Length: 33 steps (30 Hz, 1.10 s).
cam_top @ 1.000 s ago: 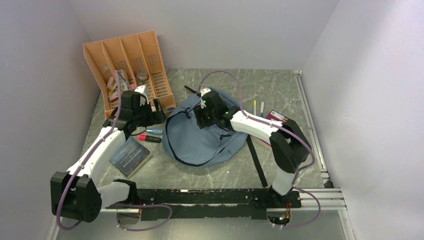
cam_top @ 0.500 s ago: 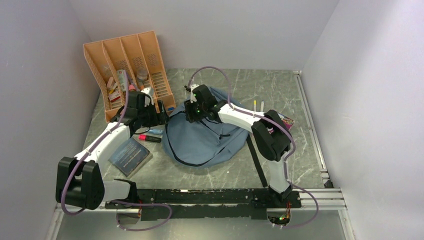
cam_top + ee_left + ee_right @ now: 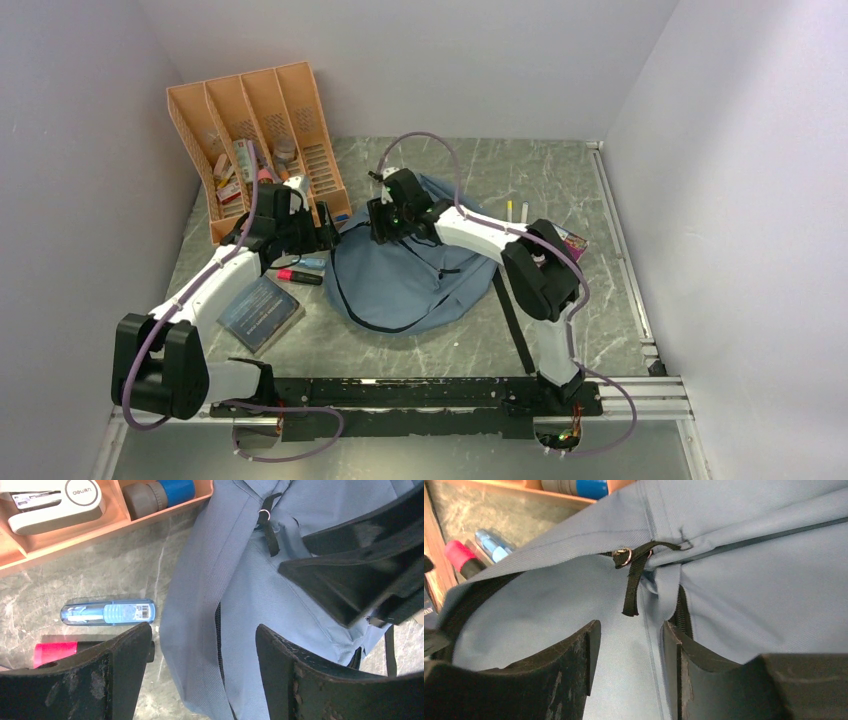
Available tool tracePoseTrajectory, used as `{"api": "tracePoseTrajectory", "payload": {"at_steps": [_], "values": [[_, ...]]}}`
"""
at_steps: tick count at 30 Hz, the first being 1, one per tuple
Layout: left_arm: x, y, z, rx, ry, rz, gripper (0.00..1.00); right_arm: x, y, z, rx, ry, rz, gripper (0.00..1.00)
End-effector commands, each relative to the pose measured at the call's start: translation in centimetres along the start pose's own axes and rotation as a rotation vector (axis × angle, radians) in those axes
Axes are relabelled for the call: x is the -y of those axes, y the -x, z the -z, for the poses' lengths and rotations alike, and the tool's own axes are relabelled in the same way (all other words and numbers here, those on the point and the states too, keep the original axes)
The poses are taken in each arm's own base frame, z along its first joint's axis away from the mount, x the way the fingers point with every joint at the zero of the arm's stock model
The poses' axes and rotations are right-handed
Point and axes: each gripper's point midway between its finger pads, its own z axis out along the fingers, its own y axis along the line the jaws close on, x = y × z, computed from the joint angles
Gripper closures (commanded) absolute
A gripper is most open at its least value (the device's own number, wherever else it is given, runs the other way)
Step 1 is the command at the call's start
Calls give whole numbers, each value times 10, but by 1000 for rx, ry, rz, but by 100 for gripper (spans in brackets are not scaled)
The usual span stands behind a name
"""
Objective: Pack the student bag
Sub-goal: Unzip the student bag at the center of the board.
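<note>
Two hands meet at the far-left rim of the student bag, almost facing each other.

Far left of the counter: orange file organiser against the wall, a book nearer the bases.

Left hand: jaws wide, nothing between them. Hovers over the bag's left edge. Blue pen and pink highlighter on the counter just beside that edge.

Bag: lies flat mid-counter, rounded, long axis roughly near-to-far as far as the overhead view shows. Soft grey-blue cloth, slack and creased. Dark zipper line curving along the left flank, black straps trailing to the right. Looks shut or barely parted at the zip; cannot tell for certain.

Right hand: jaws partway apart, gripping nothing, tips low over the cloth. Black pull tab with a small metal ring just ahead of the tips, lying across a seam.

Judgement: tab straight ahead of the right hand and nearer to it than to the left. Calls for a short forward reach, then a pinch. Left hand well placed to pin the rim.

Right of the bag: two markers on the counter, apart from both hands.
</note>
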Motion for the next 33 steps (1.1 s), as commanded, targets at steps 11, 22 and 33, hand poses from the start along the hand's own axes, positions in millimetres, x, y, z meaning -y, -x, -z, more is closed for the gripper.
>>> {"api": "tracePoseTrajectory", "payload": {"at_steps": [11,22,33], "values": [[8,7,5,35,-29,-20,20,-25,24,28,58,80,-49,56],[10,1,4,36,-51,16,20,-7,5,-1,-20,37,-112,46],[13,0,3,37,-68,27,20,-1,2,-18,-54,127,-182,51]]}}
